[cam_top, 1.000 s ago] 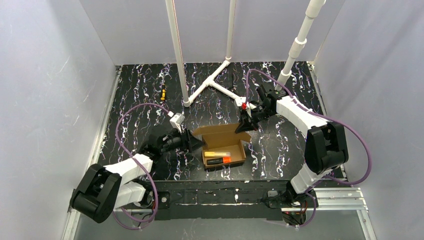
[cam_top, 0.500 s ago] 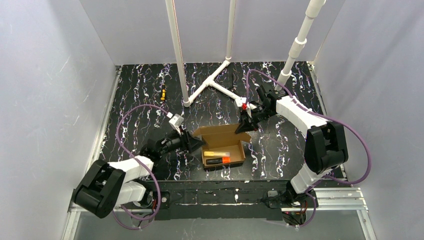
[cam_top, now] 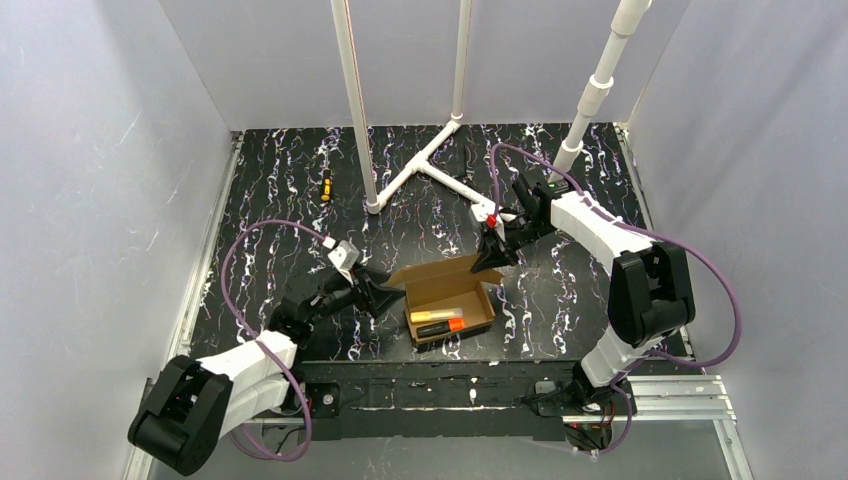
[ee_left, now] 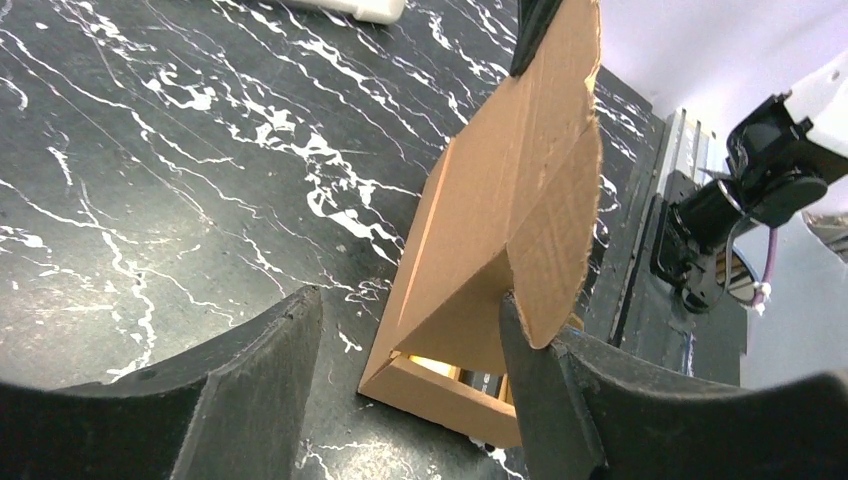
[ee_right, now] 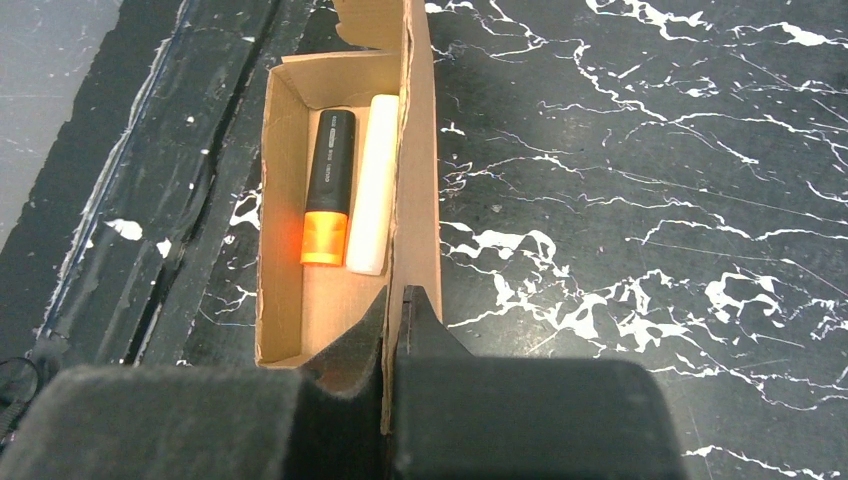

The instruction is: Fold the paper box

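Note:
The paper box (cam_top: 440, 277) is a small brown cardboard box standing open at the table's middle, its lid raised at the far side. Inside lie a black and orange marker (ee_right: 328, 190) and a white stick (ee_right: 372, 185). My left gripper (cam_top: 385, 297) is open at the box's left end. The box's corner (ee_left: 480, 200) stands between its fingers, and a rounded side flap (ee_left: 550, 240) rests against the right finger (ee_left: 560, 400). My right gripper (cam_top: 492, 256) is shut on the raised lid's edge (ee_right: 415, 150) at the box's right end, fingers (ee_right: 350, 350) pinching the cardboard.
A white pipe frame (cam_top: 420, 165) lies on the far part of the black marbled table, with upright pipes (cam_top: 352, 100) rising from it. A small yellow and black object (cam_top: 325, 185) sits far left. A metal rail (cam_top: 660, 395) runs along the near edge.
My left gripper's jaws have widened and the gripper has turned a little at the box's left end. The box has turned slightly. The right gripper keeps its pinch on the lid.

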You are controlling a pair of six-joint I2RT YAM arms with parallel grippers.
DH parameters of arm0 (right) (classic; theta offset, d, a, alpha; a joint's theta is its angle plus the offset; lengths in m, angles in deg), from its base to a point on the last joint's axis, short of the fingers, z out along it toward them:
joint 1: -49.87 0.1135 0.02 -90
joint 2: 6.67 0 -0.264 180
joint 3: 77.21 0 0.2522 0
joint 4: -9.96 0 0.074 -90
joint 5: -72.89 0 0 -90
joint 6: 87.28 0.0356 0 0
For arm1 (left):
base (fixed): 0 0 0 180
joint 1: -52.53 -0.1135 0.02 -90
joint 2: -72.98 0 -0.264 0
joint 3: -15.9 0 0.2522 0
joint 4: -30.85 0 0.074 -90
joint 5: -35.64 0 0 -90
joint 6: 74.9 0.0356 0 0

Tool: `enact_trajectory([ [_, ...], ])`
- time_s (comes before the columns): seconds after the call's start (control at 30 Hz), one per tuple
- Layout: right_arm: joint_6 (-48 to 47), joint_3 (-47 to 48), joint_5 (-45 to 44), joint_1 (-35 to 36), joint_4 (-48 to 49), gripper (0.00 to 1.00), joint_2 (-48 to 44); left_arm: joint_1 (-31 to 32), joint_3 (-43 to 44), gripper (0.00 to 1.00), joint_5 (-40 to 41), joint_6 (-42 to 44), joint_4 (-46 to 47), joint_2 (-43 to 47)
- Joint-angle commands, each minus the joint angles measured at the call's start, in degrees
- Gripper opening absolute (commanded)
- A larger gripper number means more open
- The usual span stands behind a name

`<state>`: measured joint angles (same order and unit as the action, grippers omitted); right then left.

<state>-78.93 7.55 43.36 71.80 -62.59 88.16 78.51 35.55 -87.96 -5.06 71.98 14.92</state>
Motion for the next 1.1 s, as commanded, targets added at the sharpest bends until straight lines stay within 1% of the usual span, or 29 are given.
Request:
enact_trajectory([
  [0.0, -4.61, 1.04, 0.02, 0.70, -6.53, 0.01, 2.54, -0.09, 1.74, 0.64, -5.58, 1.92, 2.95, -4.39],
  [0.13, -5.12, 1.07, 0.40, 0.92, -6.94, 0.01, 2.73, 0.22, 3.45, 0.63, -9.25, -0.43, 7.51, -11.08],
  [0.23, -4.98, 1.07, 0.44, 1.01, -6.86, 0.02, 2.95, 0.69, 3.56, 0.62, -9.41, -1.61, 10.80, -13.31],
  [0.43, -4.36, 1.37, 0.31, 1.35, -6.69, 0.02, 3.86, 1.91, 4.83, 0.53, -10.44, -3.67, 15.91, -18.73],
  [0.5, -4.19, 1.38, 0.27, 1.44, -6.60, 0.02, 3.96, 2.22, 5.35, 0.48, -10.79, -4.47, 17.97, -20.89],
  [0.63, -2.42, 1.27, -0.29, 1.48, -5.20, 0.02, 3.96, 2.33, 6.76, 0.28, -12.46, -6.56, 21.16, -25.01],
  [0.77, -0.15, 1.24, -0.98, 1.53, -3.44, 0.02, 3.83, 2.32, 6.59, 0.24, -11.87, -6.59, 21.83, -25.44],
  [0.87, 1.73, 1.32, -1.70, 1.45, -2.32, 0.02, 3.79, 2.32, 5.80, 0.16, -11.03, -5.79, 21.76, -24.10],
  [0.9, 2.55, 1.45, -1.94, 1.45, -1.96, 0.04, 3.79, 2.32, 5.60, 0.12, -10.84, -5.39, 21.56, -23.64],
  [0.93, 3.33, 1.62, -2.15, 1.45, -1.65, 0.06, 3.71, 2.37, 5.40, 0.06, -10.60, -5.03, 21.26, -23.34],
  [0.97, 4.07, 1.79, -2.27, 1.45, -1.38, 0.10, 3.57, 2.34, 5.30, 0.02, -10.39, -4.52, 20.92, -23.06],
  [1.0, 4.96, 2.04, -2.48, 1.45, -1.15, 0.16, 3.42, 2.33, 5.21, 0.00, -10.12, -3.98, 20.61, -22.84],
  [1.07, 6.56, 2.64, -2.71, 1.17, -1.07, 0.28, 2.96, 2.37, 4.88, 0.00, -9.64, -2.94, 19.99, -22.34],
])
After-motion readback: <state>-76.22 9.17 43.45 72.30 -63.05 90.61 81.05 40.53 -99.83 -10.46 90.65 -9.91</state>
